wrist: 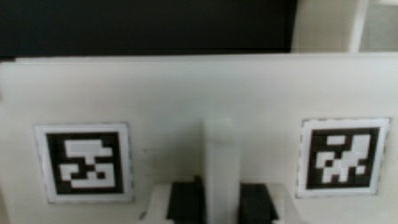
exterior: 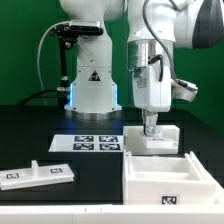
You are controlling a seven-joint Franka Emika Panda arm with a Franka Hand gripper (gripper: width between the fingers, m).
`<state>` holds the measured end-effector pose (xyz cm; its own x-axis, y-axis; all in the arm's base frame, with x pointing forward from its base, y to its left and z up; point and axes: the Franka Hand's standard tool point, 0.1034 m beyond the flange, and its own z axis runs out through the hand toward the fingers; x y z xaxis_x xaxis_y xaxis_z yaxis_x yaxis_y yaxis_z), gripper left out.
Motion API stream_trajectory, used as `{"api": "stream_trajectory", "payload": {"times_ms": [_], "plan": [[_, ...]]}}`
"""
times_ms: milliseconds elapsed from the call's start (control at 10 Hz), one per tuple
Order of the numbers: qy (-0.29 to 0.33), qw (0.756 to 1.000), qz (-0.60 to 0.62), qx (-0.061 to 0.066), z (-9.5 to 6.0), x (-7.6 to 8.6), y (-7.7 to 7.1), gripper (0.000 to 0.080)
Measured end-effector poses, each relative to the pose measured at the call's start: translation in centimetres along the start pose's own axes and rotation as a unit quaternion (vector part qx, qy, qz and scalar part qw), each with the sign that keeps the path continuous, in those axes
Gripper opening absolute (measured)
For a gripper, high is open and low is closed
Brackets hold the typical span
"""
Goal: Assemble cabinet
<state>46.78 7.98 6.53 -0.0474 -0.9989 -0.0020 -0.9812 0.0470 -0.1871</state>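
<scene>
Exterior view: the hand (exterior: pixel 152 128) points straight down, pressed together on a white cabinet panel (exterior: pixel 165 140) directly beneath it. An open cabinet box (exterior: pixel 165 178) sits on the black tabletop (exterior: pixel 40 130) just below and camera-side of the hand.

Wrist view: both fingers (wrist: pixel 175 203) pinch the panel's thin centre ridge (wrist: pixel 215 150), with a tag (wrist: pixel 87 160) on either side.

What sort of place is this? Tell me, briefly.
Probably a robotics lab bench: a robot arm over a black table, white cabinet parts with square tags, and a marker board.
</scene>
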Motion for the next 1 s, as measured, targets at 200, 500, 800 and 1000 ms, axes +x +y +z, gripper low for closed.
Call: {"api": "stream_trajectory", "payload": {"times_ms": [200, 500, 800, 1000], "plan": [[-0.001, 1.000, -0.002, -0.004, 0.2, -0.4, 0.2, 0.0067], [0.000, 1.000, -0.004, -0.005, 0.3, -0.5, 0.3, 0.0067], [0.003, 1.000, 0.003, -0.007, 0.5, -0.8, 0.6, 0.0067], [-0.008, 0.999, 0.009, -0.030, 0.8, -1.3, 1.0, 0.0067]]}}
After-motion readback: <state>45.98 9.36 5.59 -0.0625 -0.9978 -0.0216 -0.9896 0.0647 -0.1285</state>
